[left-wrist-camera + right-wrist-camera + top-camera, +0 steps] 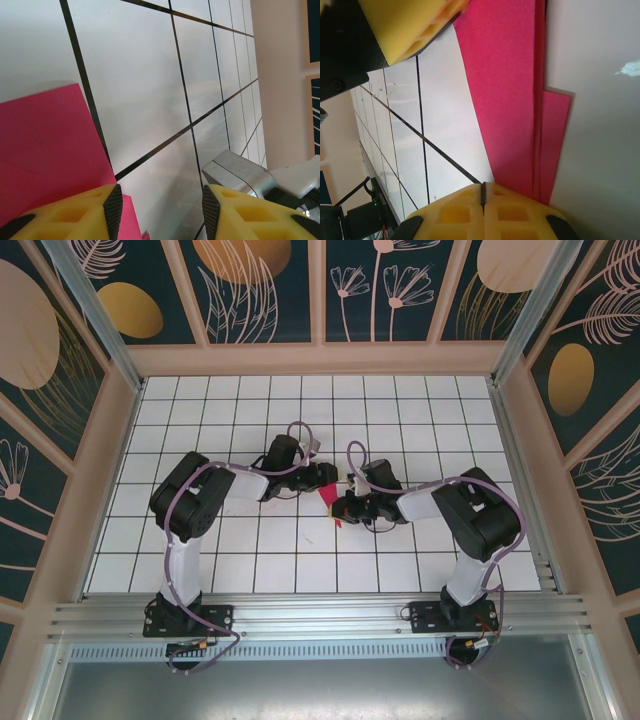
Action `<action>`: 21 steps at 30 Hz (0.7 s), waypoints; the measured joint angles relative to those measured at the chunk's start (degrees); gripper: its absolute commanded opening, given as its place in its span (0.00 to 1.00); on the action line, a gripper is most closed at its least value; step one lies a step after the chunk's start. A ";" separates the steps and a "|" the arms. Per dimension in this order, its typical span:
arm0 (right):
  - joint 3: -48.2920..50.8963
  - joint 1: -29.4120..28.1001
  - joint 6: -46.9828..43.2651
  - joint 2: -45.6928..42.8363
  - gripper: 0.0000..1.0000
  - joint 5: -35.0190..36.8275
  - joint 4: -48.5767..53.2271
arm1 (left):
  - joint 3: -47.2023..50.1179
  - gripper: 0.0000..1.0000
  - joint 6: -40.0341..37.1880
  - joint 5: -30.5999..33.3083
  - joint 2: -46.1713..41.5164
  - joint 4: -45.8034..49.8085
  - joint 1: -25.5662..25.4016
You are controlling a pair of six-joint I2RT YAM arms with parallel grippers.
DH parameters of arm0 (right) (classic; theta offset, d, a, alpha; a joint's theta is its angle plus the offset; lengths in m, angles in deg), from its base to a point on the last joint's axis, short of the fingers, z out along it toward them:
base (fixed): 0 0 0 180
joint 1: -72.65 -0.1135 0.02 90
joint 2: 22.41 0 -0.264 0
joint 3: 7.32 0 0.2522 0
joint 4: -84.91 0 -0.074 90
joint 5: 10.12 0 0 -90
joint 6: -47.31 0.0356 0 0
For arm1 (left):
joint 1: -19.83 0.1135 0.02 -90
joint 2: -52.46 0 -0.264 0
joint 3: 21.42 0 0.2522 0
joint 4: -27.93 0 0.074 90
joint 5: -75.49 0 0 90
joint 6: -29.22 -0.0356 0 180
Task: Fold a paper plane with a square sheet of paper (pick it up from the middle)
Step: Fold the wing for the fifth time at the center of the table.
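Note:
The magenta-pink sheet of paper (327,500) lies folded on the white grid table between the two arms. In the right wrist view the paper (510,100) is a long strip of stacked layers with a second edge sticking out on the right. My right gripper (482,192) is shut, its tips at the paper's near end; the paper runs beside and under one finger, not between the jaws. My left gripper (159,200) stands open over bare table, nothing between its fingers. In that view the paper (50,145) lies left of the gap, partly under the left finger.
Both grippers, left (325,478) and right (345,508), meet at mid-table. A yellow finger (405,25) of the left gripper hangs over the paper's far end. A metal part (235,170) of the right arm sits close beside the left gripper. Wooden walls (320,360) ring the table.

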 measured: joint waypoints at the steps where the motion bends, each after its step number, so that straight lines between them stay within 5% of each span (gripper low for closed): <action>1: 0.00 0.00 0.00 0.00 0.00 0.00 0.00 | -0.02 0.50 0.00 -0.02 0.04 0.00 0.00; 21: 0.00 0.15 0.00 0.00 0.00 0.20 -0.15 | -1.79 0.51 -3.28 -2.36 2.21 -2.56 4.37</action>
